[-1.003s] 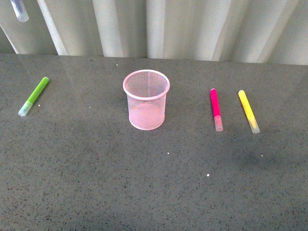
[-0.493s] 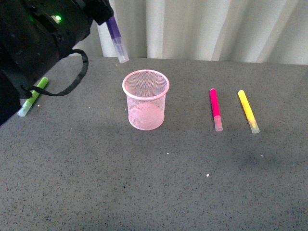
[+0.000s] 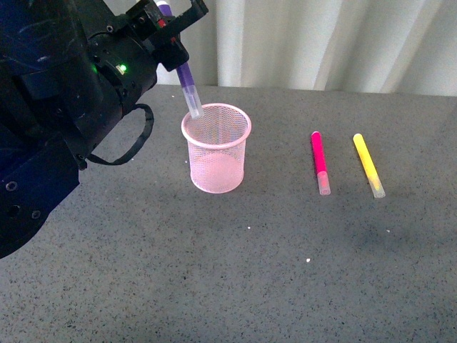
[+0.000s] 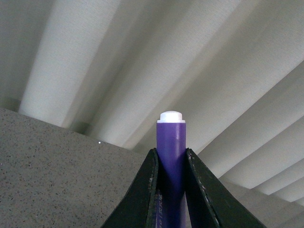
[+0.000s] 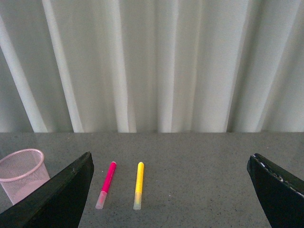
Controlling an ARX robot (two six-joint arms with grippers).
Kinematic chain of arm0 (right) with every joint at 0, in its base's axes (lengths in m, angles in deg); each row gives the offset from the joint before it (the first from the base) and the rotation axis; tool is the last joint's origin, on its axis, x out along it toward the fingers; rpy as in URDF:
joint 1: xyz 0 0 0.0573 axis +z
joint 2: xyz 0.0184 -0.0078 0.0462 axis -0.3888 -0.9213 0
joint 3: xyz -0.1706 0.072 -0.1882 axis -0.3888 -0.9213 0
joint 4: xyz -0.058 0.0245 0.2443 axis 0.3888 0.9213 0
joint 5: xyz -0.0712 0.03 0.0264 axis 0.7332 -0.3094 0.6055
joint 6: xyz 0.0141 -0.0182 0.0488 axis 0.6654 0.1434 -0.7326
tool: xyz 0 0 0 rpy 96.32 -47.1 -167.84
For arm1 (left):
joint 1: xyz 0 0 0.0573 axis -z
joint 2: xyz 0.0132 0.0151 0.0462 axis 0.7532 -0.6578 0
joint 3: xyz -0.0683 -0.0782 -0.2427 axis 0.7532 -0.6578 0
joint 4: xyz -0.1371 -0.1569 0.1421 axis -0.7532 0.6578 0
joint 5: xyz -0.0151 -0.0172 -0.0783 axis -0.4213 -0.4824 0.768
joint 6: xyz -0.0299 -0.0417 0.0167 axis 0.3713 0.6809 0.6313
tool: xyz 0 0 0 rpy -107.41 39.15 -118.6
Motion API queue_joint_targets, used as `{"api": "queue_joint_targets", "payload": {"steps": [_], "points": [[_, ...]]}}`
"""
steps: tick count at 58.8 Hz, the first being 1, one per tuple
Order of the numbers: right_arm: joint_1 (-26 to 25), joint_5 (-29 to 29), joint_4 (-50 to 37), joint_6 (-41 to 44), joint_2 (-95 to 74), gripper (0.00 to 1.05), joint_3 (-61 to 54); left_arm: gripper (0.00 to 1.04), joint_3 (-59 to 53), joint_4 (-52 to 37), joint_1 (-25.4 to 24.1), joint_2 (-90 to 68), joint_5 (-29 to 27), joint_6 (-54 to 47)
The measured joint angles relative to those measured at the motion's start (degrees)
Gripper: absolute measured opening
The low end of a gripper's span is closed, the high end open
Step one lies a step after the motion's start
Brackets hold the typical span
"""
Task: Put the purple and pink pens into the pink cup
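The pink mesh cup (image 3: 216, 148) stands upright on the grey table, left of centre. My left gripper (image 3: 173, 37) is shut on the purple pen (image 3: 186, 81), which hangs tilted with its clear cap at the cup's back-left rim. In the left wrist view the pen (image 4: 171, 142) is clamped between both black fingers (image 4: 142, 194). The pink pen (image 3: 320, 161) lies flat right of the cup; it also shows in the right wrist view (image 5: 107, 183). My right gripper (image 5: 168, 190) is open and empty, above the table; the cup (image 5: 21, 173) shows at that frame's left edge.
A yellow marker (image 3: 368, 164) lies beside the pink pen on its right, also in the right wrist view (image 5: 138, 184). My left arm's black body (image 3: 57, 114) covers the table's left part and hides the green marker. A pleated white curtain (image 3: 321, 43) backs the table.
My left arm has swung in from the far left with the purple pen, bringing its cap down to the cup's rim. The arm now hides the green marker.
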Motion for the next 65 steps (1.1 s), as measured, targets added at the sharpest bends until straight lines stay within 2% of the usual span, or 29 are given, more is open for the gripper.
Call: {"api": "queue_joint_targets", "payload": {"steps": [15,22,41,46,53,65], "points": [[0.00,0.00,0.00,0.00,0.00,0.98,0.00,0.13,7.06,0.04,1.22,-7.45,-3.45,-0.11],[0.00,-0.04,0.00,0.00,0.00,0.98,0.00,0.13,10.62,0.79,1.46,-10.84,-3.41,-0.33],[0.00,-0.02,0.00,0.00,0.00,0.98,0.00,0.14,10.91,0.87,0.24,-11.34,-2.51,-0.11],[0.00,-0.02,0.00,0.00,0.00,0.98,0.00,0.29,10.88,0.87,0.00,-11.30,-1.95,0.02],[0.00,-0.04,0.00,0.00,0.00,0.98,0.00,0.57,10.34,1.22,-0.07,-10.97,-1.05,0.17],[0.00,-0.04,0.00,0.00,0.00,0.98,0.00,0.93,8.39,3.41,-1.16,-6.40,0.61,0.70]]}}
